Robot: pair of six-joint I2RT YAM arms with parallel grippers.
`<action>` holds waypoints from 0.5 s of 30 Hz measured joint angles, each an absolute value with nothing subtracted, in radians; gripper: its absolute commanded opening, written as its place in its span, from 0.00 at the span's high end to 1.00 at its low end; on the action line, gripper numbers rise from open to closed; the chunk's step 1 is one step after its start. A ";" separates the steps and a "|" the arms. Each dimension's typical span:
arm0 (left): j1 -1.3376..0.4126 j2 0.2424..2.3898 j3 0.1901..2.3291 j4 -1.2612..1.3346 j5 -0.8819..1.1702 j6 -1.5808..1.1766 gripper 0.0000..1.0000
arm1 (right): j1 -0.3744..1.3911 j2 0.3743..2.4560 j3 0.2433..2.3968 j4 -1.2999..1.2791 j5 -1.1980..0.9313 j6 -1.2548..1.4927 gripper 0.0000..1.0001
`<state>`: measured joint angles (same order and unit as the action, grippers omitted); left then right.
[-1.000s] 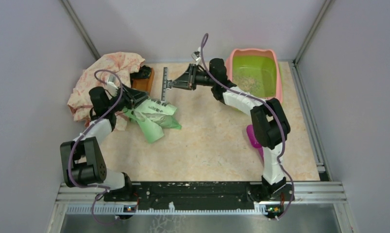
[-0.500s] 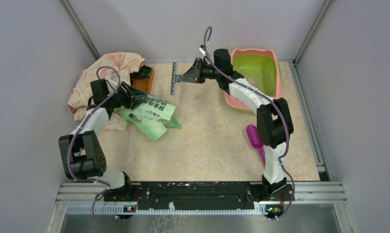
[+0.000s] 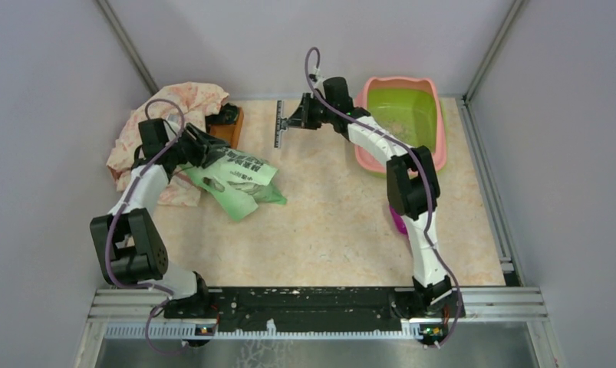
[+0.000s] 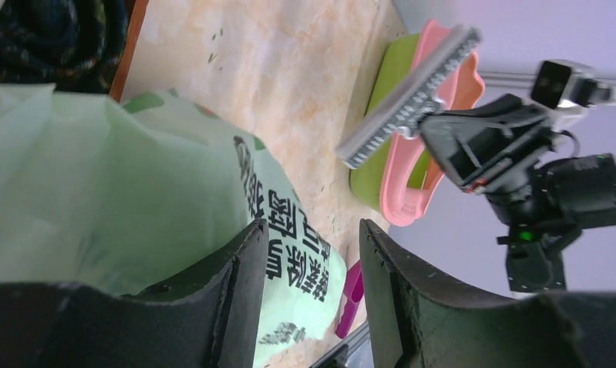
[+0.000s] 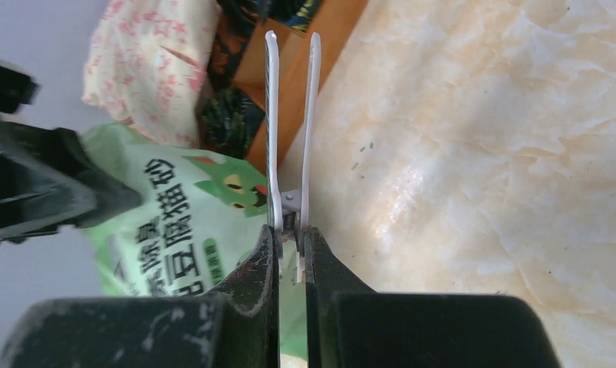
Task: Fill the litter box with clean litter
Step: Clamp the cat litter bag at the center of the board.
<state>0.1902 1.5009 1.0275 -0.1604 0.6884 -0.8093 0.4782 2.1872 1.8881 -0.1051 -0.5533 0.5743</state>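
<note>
Right claw (image 3: pixel 292 123): clenched on grey clip (image 3: pixel 278 126) (toothed edge). Left claw (image 3: pixel 212 153): released, fingers parted at green bag (image 3: pixel 247 175). Litter box (image 3: pixel 441 134): far right of table (image 3: pixel 327 222).

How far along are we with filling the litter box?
Done: a thin scatter of clean litter lies in the litter box. In hand: the right gripper pinches a grey toothed clip; the left gripper is open at the green bag. Left: most of the filling.

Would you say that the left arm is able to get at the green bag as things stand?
Probably yes: its tool stands open right at the green bag, and nothing lies between them to block it.
</note>
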 measured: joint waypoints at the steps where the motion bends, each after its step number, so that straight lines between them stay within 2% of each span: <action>1: 0.192 1.501 1.042 -0.163 0.686 -0.809 0.46 | 0.481 2.212 1.909 -0.123 -0.543 0.568 1.00; 9: 0.193 1.500 1.082 -0.165 0.680 -0.810 0.46 | 0.522 2.354 2.108 -0.223 -0.519 0.538 1.00; 15: 0.194 1.486 1.082 -0.165 0.681 -0.814 0.46 | 0.558 2.357 2.146 -0.228 -0.522 0.532 1.00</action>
<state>0.1936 1.4864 1.0821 -0.1650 0.6807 -0.8143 0.5579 2.3569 2.1456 -0.2279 -0.5217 0.5316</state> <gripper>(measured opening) 0.538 0.059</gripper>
